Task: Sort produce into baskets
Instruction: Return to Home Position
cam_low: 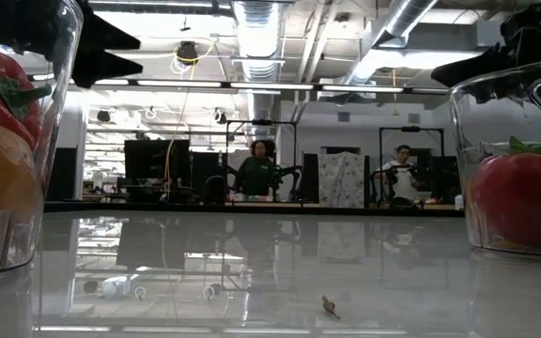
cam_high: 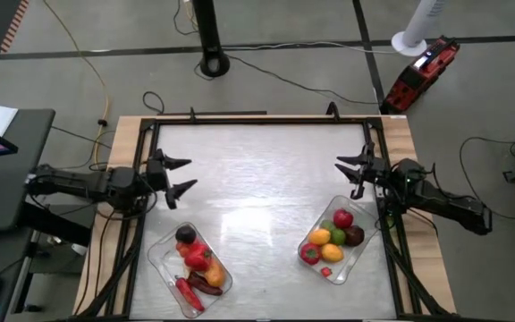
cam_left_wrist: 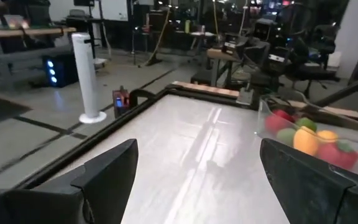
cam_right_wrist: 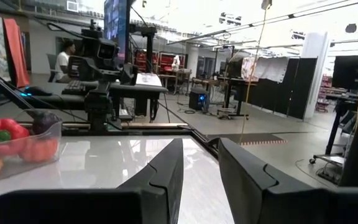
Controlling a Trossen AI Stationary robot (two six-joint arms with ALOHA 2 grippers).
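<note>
Table (cam_high: pixel 257 161) from above: carries two clear trays toward the picture's lower edge, well apart, one on each arm's side. Left tray (cam_high: pixel 161 255): holds a dark purple piece (cam_high: pixel 186 234) at its far end, a red pepper and a tomato in the middle, a red chilli (cam_high: pixel 189 292) at its near end. Right tray (cam_high: pixel 347 266): holds a single tomato (cam_high: pixel 342 217), a lime (cam_high: pixel 337 237), a lemon (cam_high: pixel 319 237), a second dark piece (cam_high: pixel 354 236), a red piece with a green top (cam_high: pixel 309 254) and an orange piece (cam_high: pixel 331 253). Left gripper (cam_high: pixel 191 174): hangs over bare table beyond the left tray, fingers spread wide, nothing between. Right gripper (cam_high: pixel 342 170): hangs over bare table beyond the right tray, fingers parted by a narrower gap, empty.

From table height: shows the left tray's wall at the picture's left edge, with a green-stemmed red pepper (cam_low: pixel 3 89) above something orange. Shows the right tray at the right edge, with a red, green-topped piece inside. Between them, bare glossy table with one small scrap (cam_low: pixel 329 305) on it. Behind, people (cam_low: pixel 256 169) seated in the room.

From the left wrist: looks across to the right tray with its red, green, yellow and orange pieces. Own fingers far apart, bare table between.

From the right wrist: looks across to the left tray with the pepper, a dark piece, a tomato and something orange at the edge. Own fingers a slim gap apart, empty.
</note>
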